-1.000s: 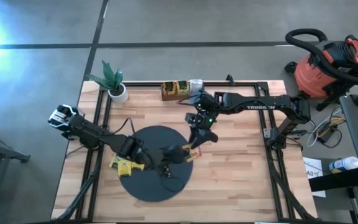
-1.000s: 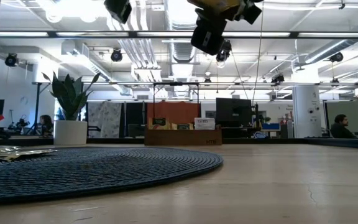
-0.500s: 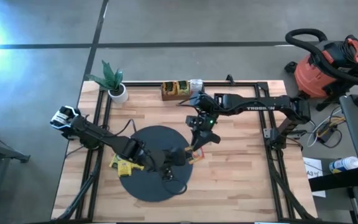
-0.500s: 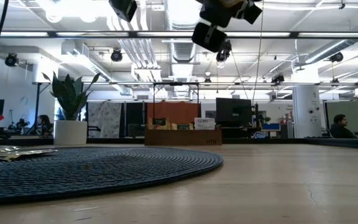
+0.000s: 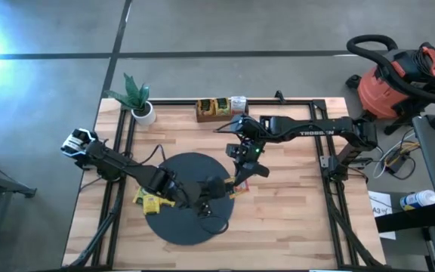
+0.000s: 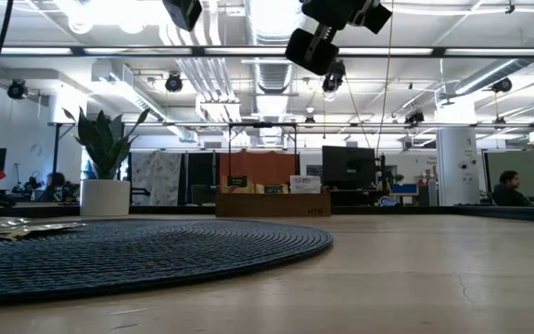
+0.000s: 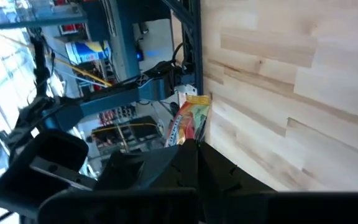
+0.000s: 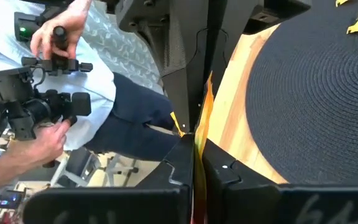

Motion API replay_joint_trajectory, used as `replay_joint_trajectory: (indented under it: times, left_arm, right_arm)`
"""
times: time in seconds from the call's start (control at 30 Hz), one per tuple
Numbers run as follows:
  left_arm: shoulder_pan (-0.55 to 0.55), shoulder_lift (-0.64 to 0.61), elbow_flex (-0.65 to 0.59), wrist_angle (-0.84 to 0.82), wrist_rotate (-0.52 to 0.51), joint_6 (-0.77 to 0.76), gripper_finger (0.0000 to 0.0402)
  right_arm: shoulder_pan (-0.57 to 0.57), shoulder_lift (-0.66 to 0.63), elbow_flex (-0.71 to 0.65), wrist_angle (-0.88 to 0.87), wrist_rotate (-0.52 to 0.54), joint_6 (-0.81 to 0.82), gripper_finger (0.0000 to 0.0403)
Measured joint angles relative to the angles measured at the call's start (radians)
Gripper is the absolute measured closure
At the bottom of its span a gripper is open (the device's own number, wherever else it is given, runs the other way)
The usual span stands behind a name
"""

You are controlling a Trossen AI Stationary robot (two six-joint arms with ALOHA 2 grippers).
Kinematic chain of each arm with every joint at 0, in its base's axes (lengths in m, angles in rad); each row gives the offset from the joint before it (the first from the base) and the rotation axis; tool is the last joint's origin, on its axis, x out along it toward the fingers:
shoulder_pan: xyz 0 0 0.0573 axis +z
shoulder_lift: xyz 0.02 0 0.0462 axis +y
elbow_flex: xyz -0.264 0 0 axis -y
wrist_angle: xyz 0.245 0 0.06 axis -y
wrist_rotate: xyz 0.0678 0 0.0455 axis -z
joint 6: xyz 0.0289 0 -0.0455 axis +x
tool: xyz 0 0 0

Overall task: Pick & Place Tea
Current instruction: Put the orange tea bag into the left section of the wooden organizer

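We are seeing the right gripper (image 8: 194, 163) with its jaws now pressed together on 1 orange-red tea packet (image 8: 202, 118), the thin foil standing edge-on between the 2 dark fingers; a second ago those jaws were spread wide around it. The left gripper (image 7: 191, 149) is also closed, pinching the other end of the same packet, so both arms are holding it above the right edge of the black round mat (image 5: 174, 227), where they are meeting in the high view. The right arm has moved slightly away from the wooden tray (image 5: 216, 108) since the earlier frame. 2 yellow packets (image 5: 149, 200) are lying on the mat's left rim, under the left arm. Beyond the table, a person's hands (image 8: 55, 37) are working a handheld controller.
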Motion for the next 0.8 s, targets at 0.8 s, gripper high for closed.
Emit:
replay_joint_trajectory:
  times: [0.8]
  left_arm:
    - [-0.001, -0.013, -0.001, -0.021, -0.569, -0.926, 0.0298]
  right_arm:
    - [-0.076, -0.002, 0.0, 0.0, 0.229, -0.032, 0.0394]
